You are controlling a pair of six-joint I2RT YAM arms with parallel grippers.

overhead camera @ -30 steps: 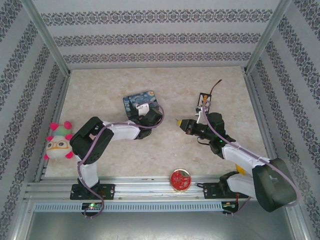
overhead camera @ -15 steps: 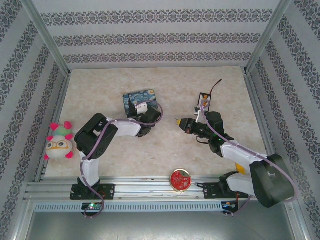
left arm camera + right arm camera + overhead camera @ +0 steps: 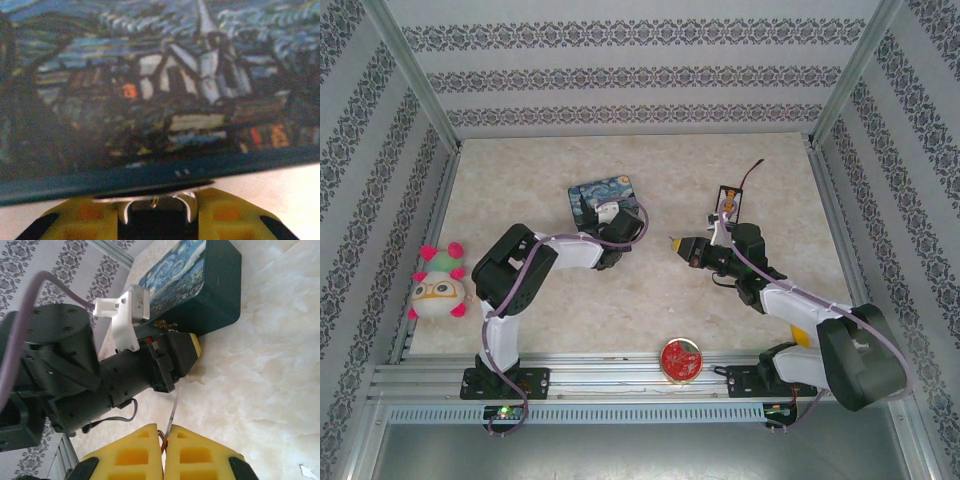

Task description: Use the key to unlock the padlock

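Observation:
The padlock (image 3: 156,222) has a black body and a thin silvery shackle, and sits between the yellow fingers of my left gripper (image 3: 156,210), which are shut on its sides. The shackle presses against the near edge of the starry-night tin (image 3: 165,90). From above, my left gripper (image 3: 604,218) is at the tin's (image 3: 602,190) front edge. My right gripper (image 3: 164,432) is shut on the key (image 3: 173,410), whose thin blade points at the left gripper (image 3: 187,352). In the top view my right gripper (image 3: 678,243) hangs a short way right of the left one.
A plush toy (image 3: 438,283) lies at the left edge. A round red lid (image 3: 680,359) sits near the front rail. A small black stand with a wire (image 3: 728,199) stands behind my right arm. Patterned walls enclose the marble table (image 3: 520,180).
My left gripper has edged toward the tin and its jaws have narrowed onto the padlock. The right arm with the key has barely moved.

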